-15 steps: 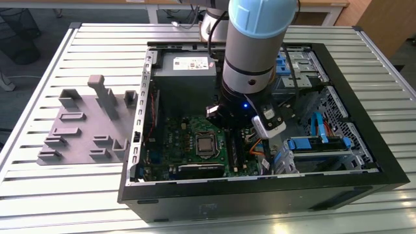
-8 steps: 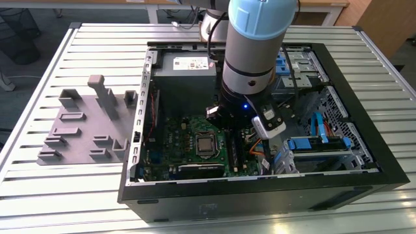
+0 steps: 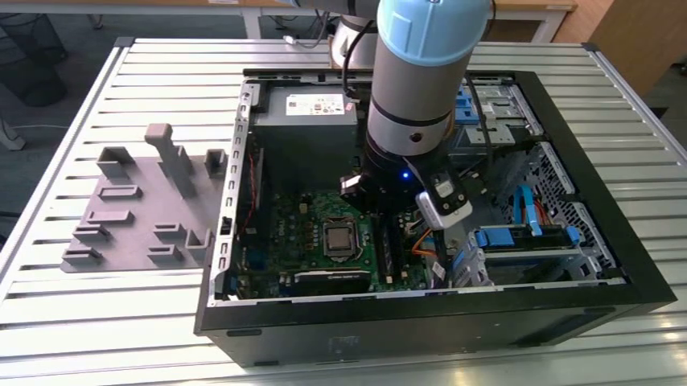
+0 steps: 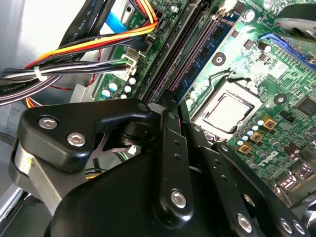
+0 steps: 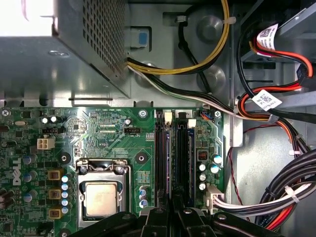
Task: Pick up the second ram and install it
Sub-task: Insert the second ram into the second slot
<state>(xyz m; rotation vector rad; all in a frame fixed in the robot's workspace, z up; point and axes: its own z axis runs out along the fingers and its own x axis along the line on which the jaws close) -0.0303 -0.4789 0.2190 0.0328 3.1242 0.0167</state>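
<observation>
Second ram stands on edge in the bank of memory slots on the motherboard, just beside the processor socket and on the exterior view's right of it. The gripper sits low over the middle of the stick, and its fingers look drawn close together on the board's thin edge, so I judge it to be gripping the second ram, not just hovering. To do this step well, the stick should be kept upright and parallel to the black slot walls. The push should go straight down, evenly along its length, and stay clear of the bundled cables just beside the slots. The first wrist view looks straight down the slots, showing the stick as a thin blue line running in between the fingers, which is good for judging alignment. The second wrist view shows its face and chips at a slant. The exterior view shows the arm reaching down into the open computer case, with the grey holder tray well apart on that view's left.
</observation>
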